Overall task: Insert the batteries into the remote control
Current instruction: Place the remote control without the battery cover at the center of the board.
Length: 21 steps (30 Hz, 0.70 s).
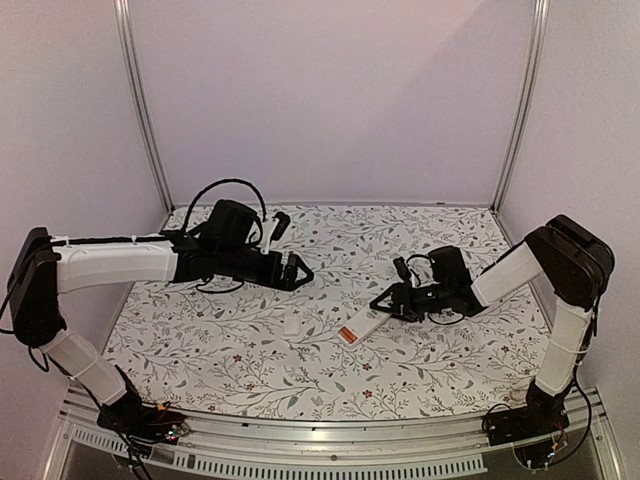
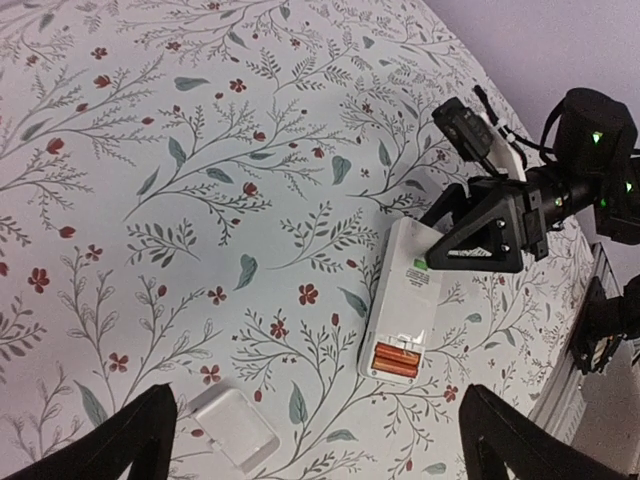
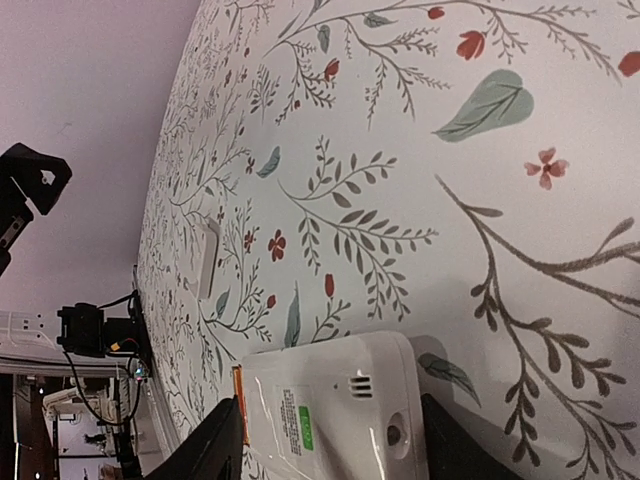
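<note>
The white remote control (image 1: 365, 324) lies back-up on the floral table, right of centre. Two orange batteries (image 2: 396, 362) sit side by side in the recess at its near-left end. My right gripper (image 1: 385, 303) is at the remote's other end. In the right wrist view (image 3: 330, 440) its jaws stand apart, turned one above the other, with the end of the remote (image 3: 330, 390) between them; I cannot see a squeeze. My left gripper (image 1: 300, 272) hovers open and empty left of the remote; in the left wrist view (image 2: 315, 445) the remote (image 2: 405, 300) lies ahead of it.
A small thin white cover plate (image 1: 291, 325) lies flat left of the remote, near my left finger in the left wrist view (image 2: 235, 428). Pale walls and metal posts (image 1: 145, 110) close in the back and sides. A metal rail (image 1: 330, 440) runs along the near edge.
</note>
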{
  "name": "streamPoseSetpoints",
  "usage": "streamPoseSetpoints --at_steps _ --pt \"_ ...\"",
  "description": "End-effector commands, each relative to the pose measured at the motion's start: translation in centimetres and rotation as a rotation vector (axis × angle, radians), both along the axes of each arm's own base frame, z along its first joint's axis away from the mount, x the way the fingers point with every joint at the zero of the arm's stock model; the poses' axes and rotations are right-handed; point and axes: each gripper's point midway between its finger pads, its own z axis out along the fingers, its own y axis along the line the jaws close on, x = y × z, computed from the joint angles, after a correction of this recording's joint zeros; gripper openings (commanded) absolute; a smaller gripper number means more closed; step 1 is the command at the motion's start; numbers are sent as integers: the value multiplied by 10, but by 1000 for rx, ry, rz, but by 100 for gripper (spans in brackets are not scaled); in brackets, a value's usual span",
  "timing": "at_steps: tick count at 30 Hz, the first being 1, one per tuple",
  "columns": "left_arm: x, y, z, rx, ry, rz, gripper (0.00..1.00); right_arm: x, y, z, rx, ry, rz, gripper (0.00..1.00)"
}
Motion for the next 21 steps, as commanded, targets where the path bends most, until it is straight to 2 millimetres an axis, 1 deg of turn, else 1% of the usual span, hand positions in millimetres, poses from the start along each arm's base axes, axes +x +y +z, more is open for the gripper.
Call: streamPoseSetpoints --at_steps 1,5,7,10,11,13,16,18,21 --pt "-2 14 -13 64 20 9 100 -17 -21 -13 -107 40 -25 59" --pt "-4 20 -22 125 21 -5 100 -33 -29 -17 -136 74 -25 67" --pt "-6 22 -26 163 23 -27 100 -41 -31 -18 -157 93 -23 69" --pt "-8 30 -38 253 36 -27 99 -52 -32 -19 -193 107 -9 69" --pt "-9 32 -41 278 47 -25 97 -57 -31 -19 -201 111 2 69" --pt "-11 33 -47 315 74 -21 88 -65 -28 -20 -217 124 20 69" --pt "-18 26 -54 344 112 -30 78 -81 -26 -26 -254 156 40 69" --pt "-23 19 -58 366 118 -47 74 -91 -28 -32 -278 181 39 69" --pt "-30 9 -66 404 127 -66 70 -99 -36 -37 -306 215 14 71"
